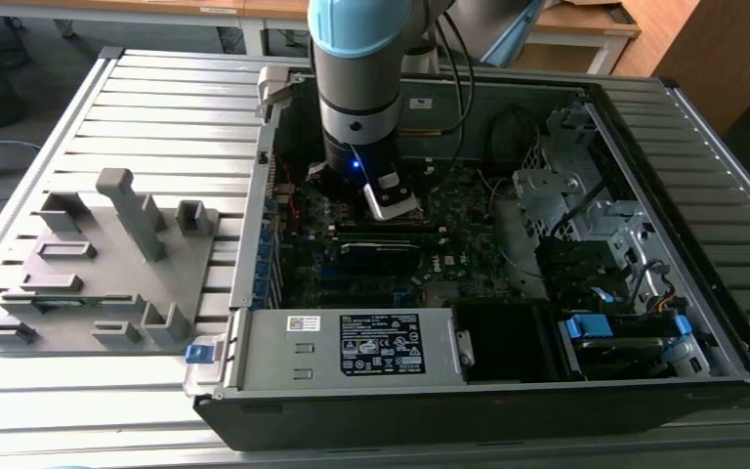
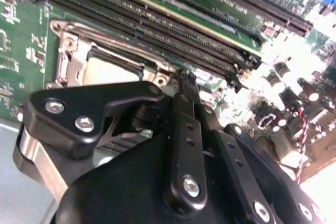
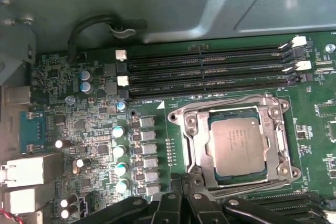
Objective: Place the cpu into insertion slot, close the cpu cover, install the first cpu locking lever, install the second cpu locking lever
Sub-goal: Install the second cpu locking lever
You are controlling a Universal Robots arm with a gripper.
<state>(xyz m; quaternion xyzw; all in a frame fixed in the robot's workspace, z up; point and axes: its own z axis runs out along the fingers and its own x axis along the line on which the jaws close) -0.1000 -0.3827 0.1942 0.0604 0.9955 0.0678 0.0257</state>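
Observation:
In the first wrist view the cpu (image 3: 239, 145), a dull silver square, lies flat in the insertion slot (image 3: 279, 109). The cpu cover (image 3: 195, 136), a thin silvery frame, is down around it. Thin wire levers run along two sides of the socket (image 3: 226, 102). My gripper (image 3: 187, 181) sits at one socket corner, shut, with nothing visible between its fingers. In the second wrist view the black fingertips (image 2: 185, 80) meet just beside the cover's corner (image 2: 160, 80), with the cpu (image 2: 107, 69) behind them. In the exterior view the arm reaches down into the open computer case and my gripper (image 1: 382, 217) is low over the motherboard.
Long black memory slots (image 3: 210, 69) run right beside the socket. Capacitors (image 3: 119, 150) and rear ports (image 3: 31, 169) stand on its other side. The power supply with its label (image 1: 382, 344), a drive cage (image 1: 570, 195) and the case walls hem in the arm. A grey fixture (image 1: 102, 264) lies outside the case.

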